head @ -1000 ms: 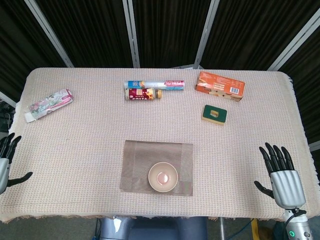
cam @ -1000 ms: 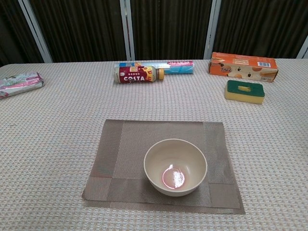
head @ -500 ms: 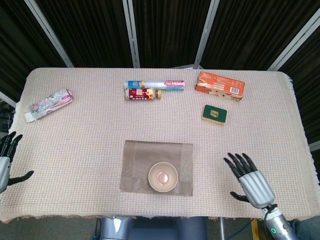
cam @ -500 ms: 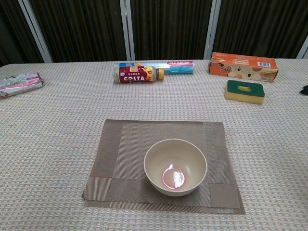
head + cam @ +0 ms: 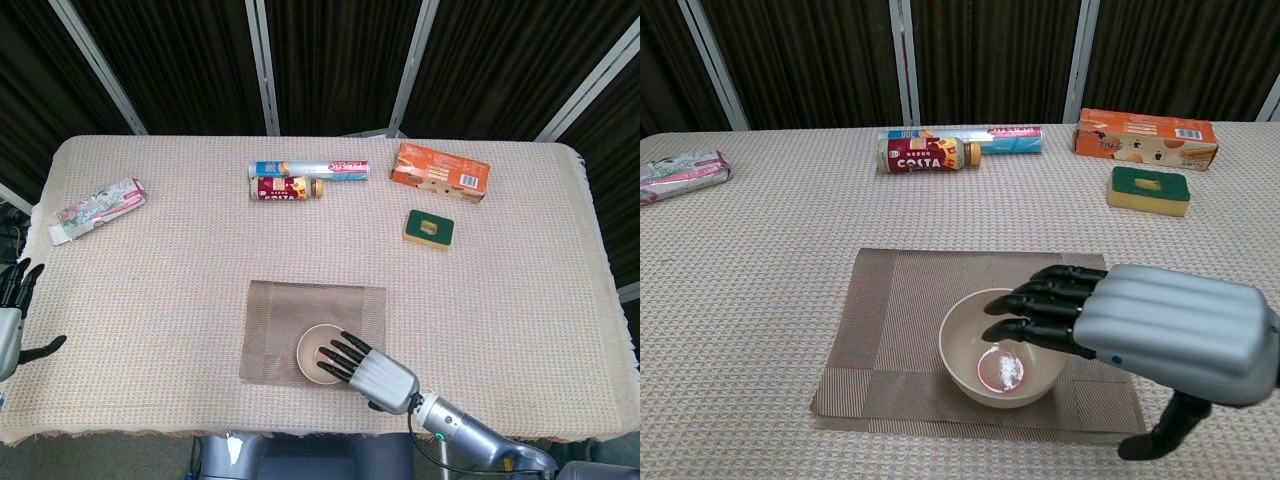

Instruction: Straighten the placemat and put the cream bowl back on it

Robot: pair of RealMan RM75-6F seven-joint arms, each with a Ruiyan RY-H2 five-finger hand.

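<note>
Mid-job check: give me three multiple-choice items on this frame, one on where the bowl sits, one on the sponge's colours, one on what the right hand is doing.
1. Where is the cream bowl?
A. On the placemat, toward its near edge
B. Beside the orange box
C. Off the placemat, on the tablecloth

2. What colours is the sponge?
A. Pink and white
B. Green on top, yellow beneath
C. All blue

3. What is the right hand doing?
A. Holding the bottle
B. Resting on the tablecloth, far right
C. Open, fingers extended over the bowl

Answers: 1 A, the bowl stands within the mat's near half. 2 B, the chest view shows both layers. 3 C, the fingers reach over the rim, nothing gripped.
</note>
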